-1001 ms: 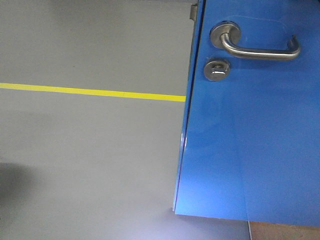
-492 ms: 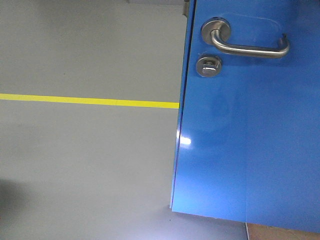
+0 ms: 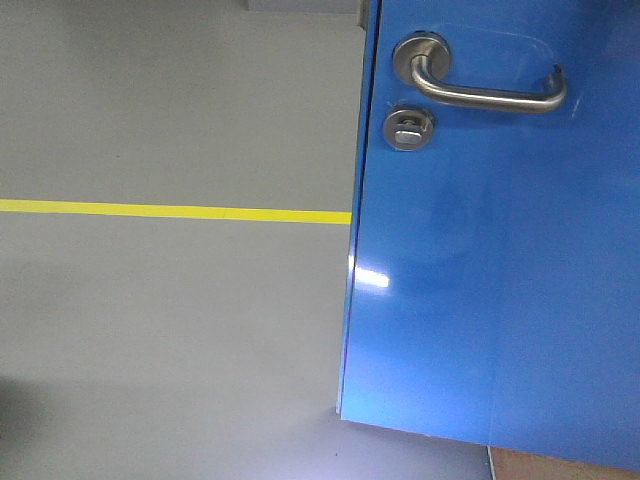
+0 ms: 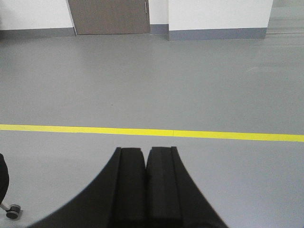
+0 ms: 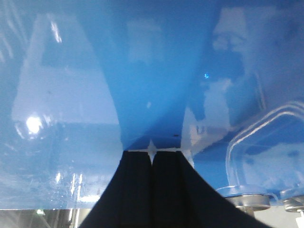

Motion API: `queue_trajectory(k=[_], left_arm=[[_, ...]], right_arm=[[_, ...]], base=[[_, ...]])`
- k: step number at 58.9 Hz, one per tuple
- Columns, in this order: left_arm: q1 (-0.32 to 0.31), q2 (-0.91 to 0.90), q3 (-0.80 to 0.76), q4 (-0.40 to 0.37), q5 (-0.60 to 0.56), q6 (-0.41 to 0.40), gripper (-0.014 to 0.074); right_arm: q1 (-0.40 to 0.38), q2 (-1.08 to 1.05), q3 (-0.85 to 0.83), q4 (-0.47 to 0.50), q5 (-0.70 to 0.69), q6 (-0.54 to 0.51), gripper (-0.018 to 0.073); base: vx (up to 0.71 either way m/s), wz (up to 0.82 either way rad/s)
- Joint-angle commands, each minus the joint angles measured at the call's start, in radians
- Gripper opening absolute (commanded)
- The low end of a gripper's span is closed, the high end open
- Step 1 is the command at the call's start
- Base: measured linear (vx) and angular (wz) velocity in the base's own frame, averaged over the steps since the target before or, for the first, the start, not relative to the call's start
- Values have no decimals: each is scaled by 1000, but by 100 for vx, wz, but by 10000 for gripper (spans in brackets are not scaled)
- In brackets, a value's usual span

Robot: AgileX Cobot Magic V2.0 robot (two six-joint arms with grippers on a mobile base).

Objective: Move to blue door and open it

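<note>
The blue door [image 3: 500, 280] fills the right half of the front view, its free edge running down near the middle. Its steel lever handle [image 3: 485, 95] sits at the top, with the round thumb-turn lock [image 3: 408, 128] just below. Neither gripper shows in the front view. My right gripper [image 5: 152, 156] is shut, its tips right at the glossy blue door [image 5: 142, 71], where their reflection meets them. Round steel fittings [image 5: 247, 200] show at the lower right of that view. My left gripper [image 4: 145, 152] is shut on nothing and points out over the grey floor.
A yellow floor line [image 3: 170, 211] crosses the grey floor left of the door and also lies ahead of the left gripper as a yellow line [image 4: 190, 134]. A brown door [image 4: 109, 16] is in the far wall. A caster wheel [image 4: 13, 211] is at lower left.
In the front view the door, handle and lock have slid left and slightly up, and the yellow line has dropped lower. The door covers more of the view.
</note>
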Motion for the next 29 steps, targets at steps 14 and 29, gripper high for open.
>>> queue_trajectory(k=[14, 29], left_arm=[[1, -15, 4, 0, -78, -3, 70], [1, -15, 4, 0, -78, -3, 70]], right_arm=[[-4, -145, 36, -138, -15, -11, 2], [-4, -380, 214, -594, -1, -11, 2]], base=[[1, -1], [0, 0]])
